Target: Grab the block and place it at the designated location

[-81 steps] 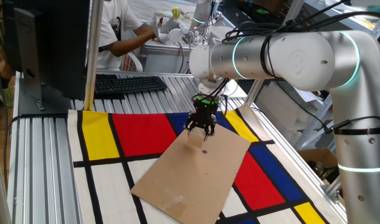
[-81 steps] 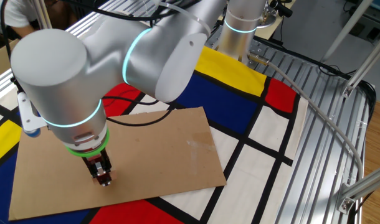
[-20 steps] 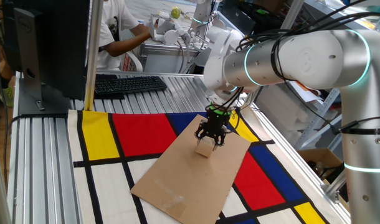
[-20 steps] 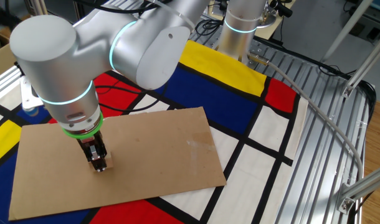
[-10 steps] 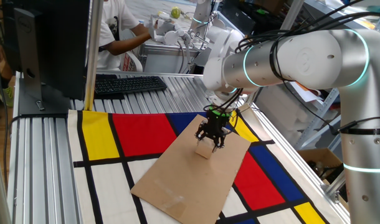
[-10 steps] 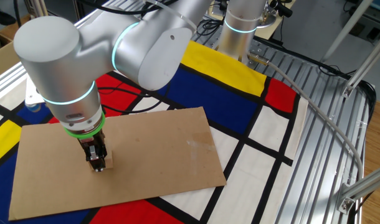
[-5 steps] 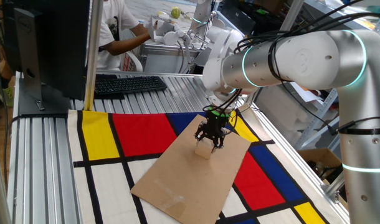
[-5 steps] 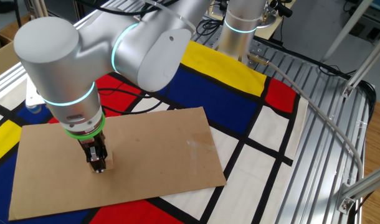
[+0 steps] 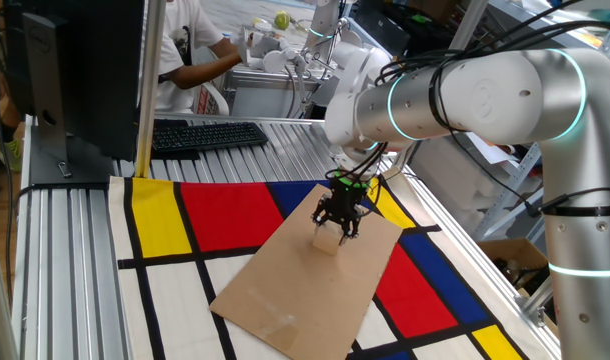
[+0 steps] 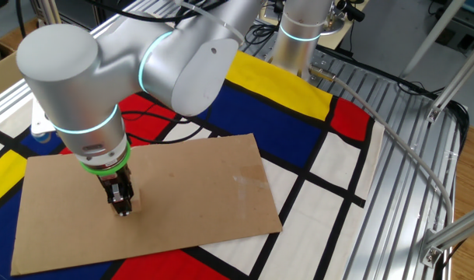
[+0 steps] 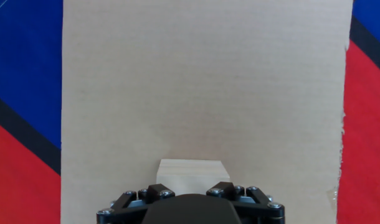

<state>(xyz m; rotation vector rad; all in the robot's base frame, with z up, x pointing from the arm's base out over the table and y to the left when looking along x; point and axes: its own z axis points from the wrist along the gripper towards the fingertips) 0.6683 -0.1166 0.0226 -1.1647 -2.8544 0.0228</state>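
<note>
Landmark for this record: the cardboard sheet [image 9: 310, 270], a flat brown rectangle lying on the patterned mat [image 9: 225, 215] that covers the worktop [image 9: 65, 270].

Left of the sheet, in one fixed view: a yellow mat panel, then a red one, divided by black lines. A dark monitor [image 9: 75, 70] and a black keyboard [image 9: 207, 134] stand beyond the sheet's far left, off the mat, with a seated person [image 9: 190, 50] behind them.

On the sheet: the block [image 9: 328, 240], a pale tan wooden cube, sits on the cardboard in its far portion, inside all edges. The end effector [image 9: 339, 222] stands directly over it, pointing down. In the other fixed view the end effector [image 10: 122, 204] is at the block [image 10: 133, 200], which shows only as a pale sliver beside the dark fingers. In the hand view the block [image 11: 191, 177] lies between the finger bases of the end effector [image 11: 189, 205], resting on the sheet [image 11: 202, 87]. Whether the fingers press the block or stand slightly off it cannot be determined; the fingertips are hidden.

Right of the sheet: blue and red mat panels, then the grey arm [image 9: 475, 95] with lit teal joint rings, and bare ribbed metal worktop [image 10: 408, 179] at the edge.
</note>
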